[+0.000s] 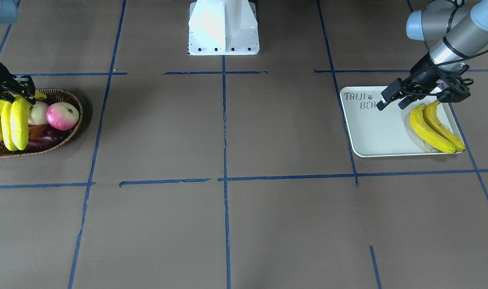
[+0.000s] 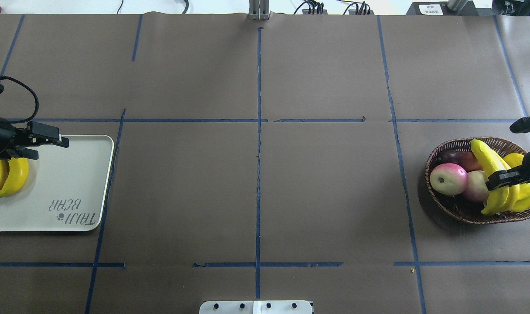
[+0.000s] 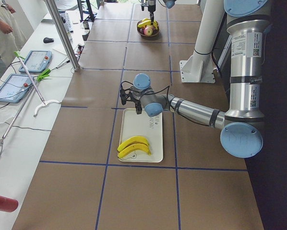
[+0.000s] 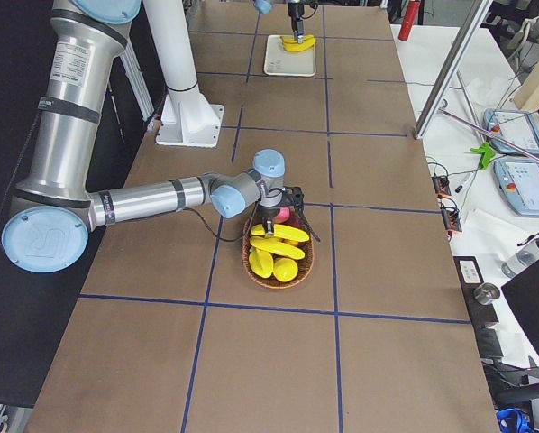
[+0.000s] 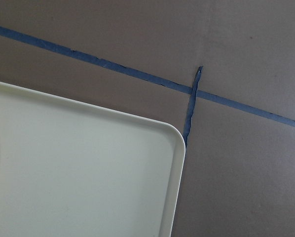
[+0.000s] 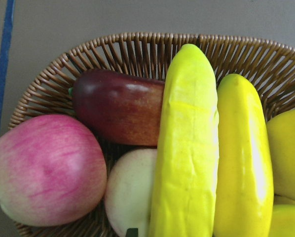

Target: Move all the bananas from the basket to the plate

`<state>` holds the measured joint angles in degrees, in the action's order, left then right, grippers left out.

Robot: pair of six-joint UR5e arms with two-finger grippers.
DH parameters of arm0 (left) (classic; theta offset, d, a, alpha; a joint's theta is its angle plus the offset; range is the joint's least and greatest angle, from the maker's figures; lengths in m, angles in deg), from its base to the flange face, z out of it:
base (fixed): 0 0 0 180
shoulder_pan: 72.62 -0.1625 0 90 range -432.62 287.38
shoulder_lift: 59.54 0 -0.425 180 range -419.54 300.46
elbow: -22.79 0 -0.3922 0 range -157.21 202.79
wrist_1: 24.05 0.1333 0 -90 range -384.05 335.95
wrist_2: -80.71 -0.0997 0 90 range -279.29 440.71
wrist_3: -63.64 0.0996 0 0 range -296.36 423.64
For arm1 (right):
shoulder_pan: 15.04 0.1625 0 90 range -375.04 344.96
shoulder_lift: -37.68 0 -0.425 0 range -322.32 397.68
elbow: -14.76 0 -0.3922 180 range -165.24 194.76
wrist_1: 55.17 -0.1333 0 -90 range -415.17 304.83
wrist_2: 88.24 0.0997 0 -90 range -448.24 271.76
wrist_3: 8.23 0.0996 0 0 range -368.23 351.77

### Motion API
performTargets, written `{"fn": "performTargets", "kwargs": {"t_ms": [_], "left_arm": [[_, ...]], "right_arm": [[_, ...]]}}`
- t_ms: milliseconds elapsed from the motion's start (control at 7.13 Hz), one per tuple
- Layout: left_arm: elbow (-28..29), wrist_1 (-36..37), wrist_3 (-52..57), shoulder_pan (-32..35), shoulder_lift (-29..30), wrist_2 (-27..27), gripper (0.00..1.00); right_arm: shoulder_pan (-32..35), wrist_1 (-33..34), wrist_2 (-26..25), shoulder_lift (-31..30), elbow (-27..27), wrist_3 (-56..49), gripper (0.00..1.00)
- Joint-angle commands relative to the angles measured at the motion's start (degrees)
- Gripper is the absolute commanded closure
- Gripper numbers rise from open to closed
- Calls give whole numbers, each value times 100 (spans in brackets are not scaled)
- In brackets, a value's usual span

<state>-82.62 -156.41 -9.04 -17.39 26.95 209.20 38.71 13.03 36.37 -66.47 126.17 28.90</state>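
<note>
Bananas (image 1: 430, 128) are half moved, as far as you can judge. Starting from the table's left end, two of them are lying side by side and touching at one end of the plate (image 1: 372, 128), with the lettered end bare. Just above that plate the left gripper (image 2: 51, 147) is hovering with its fingers spread and nothing between them, so it is carrying nothing.

Farther along, the robot's white pedestal (image 1: 223, 28) is standing at the table's back edge, off the line between plate and basket. You are unlikely to be meeting any obstacle there.

At the far end, the basket (image 6: 132, 49) is holding the other two bananas (image 6: 187, 148), which are lying parallel on top of the pile. The right gripper (image 2: 502, 178) is reaching down onto them with one dark finger lying across the pair. Whether it is clenched on one you cannot tell, since its wrist camera is showing almost nothing of the fingers.

The crowding is what you are dealing with here. A pink-red apple (image 2: 448, 179) and a paler apple (image 2: 476, 186) are lying close against one banana, and a dark purple fruit (image 6: 118, 106) is sitting tucked beside its tip. Ridged yellow-green fruits (image 2: 528, 196) are lying just beside the other banana. They are close in colour, so the fingers could be catching one by mistake.
</note>
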Motion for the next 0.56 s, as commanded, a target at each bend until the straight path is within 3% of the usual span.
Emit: {"fn": "performTargets", "kwargs": {"t_ms": [0,140,281,421], "left_arm": [[3,0,0,4,0,0,0],[-6,0,0,4,0,0,0],[-6,0,0,4,0,0,0],[-6,9,0,4,9,0,0]], "right_arm": [[-32,0,-16,0,-31,-3,47],[-32,0,-25,0,-31,5,57],[-32,0,-42,0,-40,-3,74],[-32,0,-42,0,-32,-3,77]]}}
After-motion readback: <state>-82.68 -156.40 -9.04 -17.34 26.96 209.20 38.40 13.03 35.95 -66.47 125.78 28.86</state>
